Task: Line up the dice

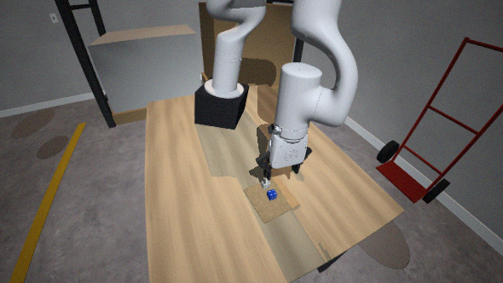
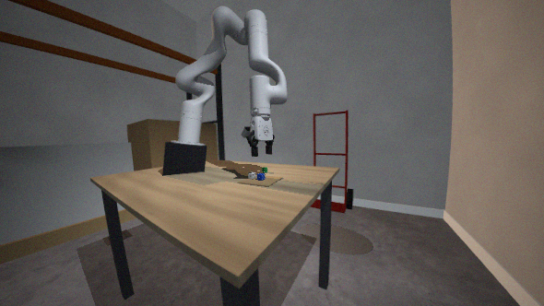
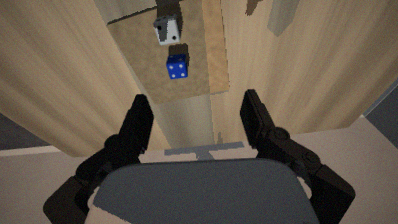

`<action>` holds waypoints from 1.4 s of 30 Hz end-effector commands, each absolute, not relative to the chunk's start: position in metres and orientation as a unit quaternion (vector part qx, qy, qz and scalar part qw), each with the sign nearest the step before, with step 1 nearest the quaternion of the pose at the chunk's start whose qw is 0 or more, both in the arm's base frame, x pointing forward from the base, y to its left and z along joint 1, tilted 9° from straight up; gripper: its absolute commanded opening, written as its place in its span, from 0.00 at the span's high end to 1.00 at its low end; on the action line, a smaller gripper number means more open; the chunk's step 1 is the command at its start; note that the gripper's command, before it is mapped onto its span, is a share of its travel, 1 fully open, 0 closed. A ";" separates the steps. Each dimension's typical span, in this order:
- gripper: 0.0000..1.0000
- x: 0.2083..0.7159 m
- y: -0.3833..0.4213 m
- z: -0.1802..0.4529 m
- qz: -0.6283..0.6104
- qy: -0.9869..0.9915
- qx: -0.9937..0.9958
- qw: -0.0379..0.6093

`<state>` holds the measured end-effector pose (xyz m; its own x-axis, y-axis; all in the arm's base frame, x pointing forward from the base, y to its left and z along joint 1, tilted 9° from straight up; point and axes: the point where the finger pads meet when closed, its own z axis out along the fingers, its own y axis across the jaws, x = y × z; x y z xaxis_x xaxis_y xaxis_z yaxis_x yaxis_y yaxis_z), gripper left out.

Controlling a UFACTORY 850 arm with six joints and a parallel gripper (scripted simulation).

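A brown mat (image 1: 271, 200) lies on the wooden table. A blue die (image 1: 272, 194) sits on the mat near its middle. A white die (image 1: 265, 184) sits at the mat's edge on the side toward the base. In the wrist view the white die (image 3: 167, 30) and the blue die (image 3: 177, 66) lie close together on the mat (image 3: 160, 55). A green die (image 2: 265, 170) sits just past the mat (image 2: 260, 181) and seems to be on the bare table; the arm hides it in the top view. My gripper (image 1: 281, 171) (image 3: 196, 103) hangs above the table, open wide and empty.
The arm's black base block (image 1: 222, 106) stands at the table's far end. A cardboard box (image 2: 152, 143) stands behind the table. A red hand truck (image 1: 439, 128) leans by the right wall. The table's edge lies a short way past the mat.
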<state>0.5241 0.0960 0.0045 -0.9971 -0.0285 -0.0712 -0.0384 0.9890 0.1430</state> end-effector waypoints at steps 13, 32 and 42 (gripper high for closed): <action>0.00 0.441 0.204 0.005 0.077 0.964 0.255 0.016; 0.58 0.437 0.207 0.005 0.076 0.962 0.263 0.015; 0.58 0.437 0.207 0.005 0.076 0.962 0.263 0.015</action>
